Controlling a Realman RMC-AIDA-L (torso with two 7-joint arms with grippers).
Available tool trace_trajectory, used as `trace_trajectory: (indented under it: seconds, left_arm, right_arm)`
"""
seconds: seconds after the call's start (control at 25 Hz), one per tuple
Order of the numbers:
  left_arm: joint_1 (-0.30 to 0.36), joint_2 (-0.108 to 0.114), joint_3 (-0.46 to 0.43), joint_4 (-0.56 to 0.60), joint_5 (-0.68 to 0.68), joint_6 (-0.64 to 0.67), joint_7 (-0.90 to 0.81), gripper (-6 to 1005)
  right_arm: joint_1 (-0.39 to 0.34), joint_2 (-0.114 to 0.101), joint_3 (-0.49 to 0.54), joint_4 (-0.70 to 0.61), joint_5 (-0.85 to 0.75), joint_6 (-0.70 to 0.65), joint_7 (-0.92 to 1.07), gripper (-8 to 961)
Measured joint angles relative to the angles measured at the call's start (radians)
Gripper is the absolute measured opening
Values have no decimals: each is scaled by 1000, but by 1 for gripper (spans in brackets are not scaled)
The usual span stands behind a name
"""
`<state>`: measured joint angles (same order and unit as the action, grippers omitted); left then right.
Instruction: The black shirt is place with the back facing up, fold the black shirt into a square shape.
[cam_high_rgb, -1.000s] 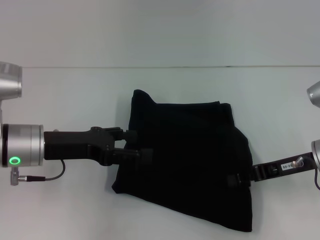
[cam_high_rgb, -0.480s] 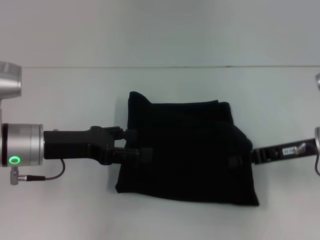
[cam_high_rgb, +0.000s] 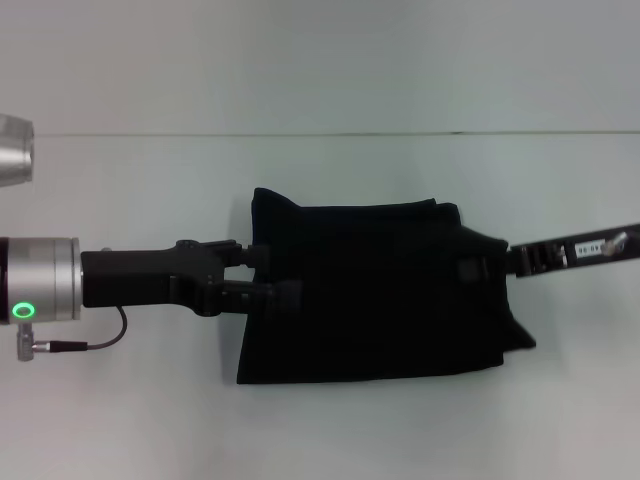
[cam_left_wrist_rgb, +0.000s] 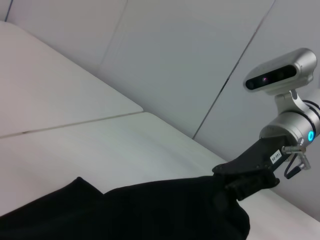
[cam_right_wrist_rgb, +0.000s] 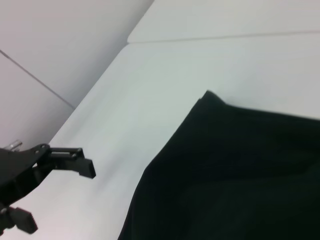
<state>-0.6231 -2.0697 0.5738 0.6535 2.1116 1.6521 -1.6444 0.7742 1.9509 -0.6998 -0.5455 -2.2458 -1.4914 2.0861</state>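
Note:
The black shirt lies folded into a rough rectangle on the white table, plain side up, with no lettering showing. My right gripper is shut on its right edge, where the cloth is bunched and raised; the left wrist view shows this gripper pinching the shirt. My left gripper reaches in at the shirt's left edge with its fingers spread. In the right wrist view that left gripper stands open, with a strip of table between it and the shirt.
The white table runs back to a second white table, meeting it along a seam. Both arms come in low from the sides. A thin cable hangs under the left wrist.
My right gripper has moved away from the robot, carrying the shirt's near right corner back. The shirt's near edge now lies farther from me. The left arm has drawn slightly left.

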Motion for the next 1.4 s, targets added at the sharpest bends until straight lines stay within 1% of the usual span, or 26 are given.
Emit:
trace_trajectory:
  seconds: [0.12, 0.28, 0.52, 0.8, 0.96, 1.12, 1.24, 1.32, 1.4]
  left_arm:
    - [-1, 2, -7, 0, -1, 1, 0, 949]
    - [-1, 2, -11, -5, -1, 2, 0, 948]
    - [5, 0, -18, -9, -1, 0, 0, 948]
    - [7, -3, -16, -13, -1, -8, 0, 949]
    - [5, -8, -16, -15, -1, -36, 0, 948]
    - [-6, -15, -20, -24, -4, -107, -18, 948]
    - [-22, -19, -21, -33, -21, -186, -53, 949]
    - [-40, -19, -20, -44, -32, -268, -98, 949]
    - [-56, -19, -16, -52, -34, -342, -151, 949]
  right_arm:
    - [15, -4, -6, -20, -4, 9, 20, 72]
    - [39, -10, -14, -17, -28, 42, 38, 73]
    - [45, 1, -34, 20, -64, 100, 39, 72]
    - [28, 3, -35, 68, -65, 155, 35, 73]
    - [26, 3, -38, 79, -65, 168, 13, 125]
    - [25, 4, -36, 74, -61, 156, -14, 177]
    - [25, 4, -29, 71, -60, 155, -14, 303]
    - [25, 2, -28, 70, -59, 155, -14, 387]
    - [23, 0, -25, 70, -59, 155, -12, 431]
